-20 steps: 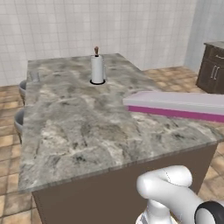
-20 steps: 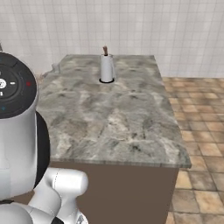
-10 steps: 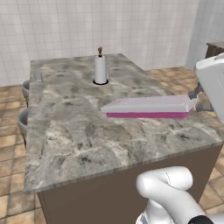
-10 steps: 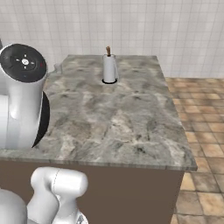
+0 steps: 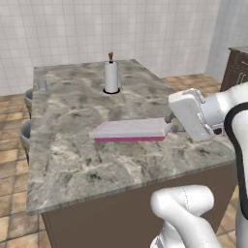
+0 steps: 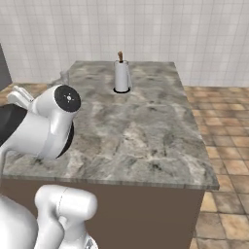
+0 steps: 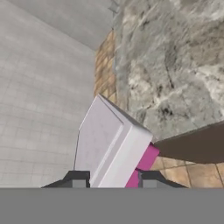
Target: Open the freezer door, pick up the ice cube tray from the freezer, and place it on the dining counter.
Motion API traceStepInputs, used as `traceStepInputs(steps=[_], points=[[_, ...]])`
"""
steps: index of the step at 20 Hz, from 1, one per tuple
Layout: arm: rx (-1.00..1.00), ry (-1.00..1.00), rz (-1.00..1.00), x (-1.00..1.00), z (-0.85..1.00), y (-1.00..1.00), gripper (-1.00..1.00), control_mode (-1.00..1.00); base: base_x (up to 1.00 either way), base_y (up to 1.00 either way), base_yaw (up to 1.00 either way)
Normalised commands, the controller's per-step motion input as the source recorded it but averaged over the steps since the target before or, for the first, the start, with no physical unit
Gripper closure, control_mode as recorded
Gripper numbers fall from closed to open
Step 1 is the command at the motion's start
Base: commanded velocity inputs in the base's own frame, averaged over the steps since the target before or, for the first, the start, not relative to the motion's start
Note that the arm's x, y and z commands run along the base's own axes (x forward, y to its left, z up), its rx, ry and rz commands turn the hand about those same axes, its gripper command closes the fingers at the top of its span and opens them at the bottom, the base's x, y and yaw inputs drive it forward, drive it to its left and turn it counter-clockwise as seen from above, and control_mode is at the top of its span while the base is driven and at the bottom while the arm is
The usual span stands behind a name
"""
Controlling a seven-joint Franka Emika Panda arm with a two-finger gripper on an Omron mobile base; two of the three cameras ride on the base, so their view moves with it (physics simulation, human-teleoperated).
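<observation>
Gripper (image 5: 169, 127) is pinching the right end of the ice cube tray (image 5: 130, 131), holding it level in front of the dining counter (image 5: 72, 160). Left base view is showing that; right base view is giving the paper towel roll (image 6: 121, 76) standing at the far end. Hand view: fingertips (image 7: 78, 178) clamping the tray.

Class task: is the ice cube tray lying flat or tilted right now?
Roughly flat: the ice cube tray is level in front of the dining counter, one end held between the fingers.

Glossy white rounded arm (image 5: 213, 109) segments joined by black rings.
</observation>
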Motion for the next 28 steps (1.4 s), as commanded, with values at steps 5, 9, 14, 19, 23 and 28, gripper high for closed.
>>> traceStepInputs(steps=[5, 9, 14, 19, 23, 28], points=[[-0.02, 0.0, 0.03, 1.0, -0.59, 0.83, 1.0, -1.0, 0.0, 0.0, 0.0], [-0.09, 0.0, 0.0, 0.99, -0.46, 0.76, 1.0, -1.0, 0.0, 0.0, 0.0], [-0.11, 0.0, 0.0, 0.84, -0.27, 0.17, 1.0, -1.0, 0.0, 0.0, 0.0], [-0.11, 0.0, 0.0, 0.45, -0.4, 0.05, 1.0, -1.0, 0.0, 0.0, 0.0], [-0.14, 0.0, 0.0, 0.25, -0.65, 0.18, 1.0, -1.0, 0.0, 0.0, 0.0], [-0.11, 0.0, 0.04, 0.19, -0.54, 0.29, 1.0, -1.0, 0.0, 0.0, 0.0]])
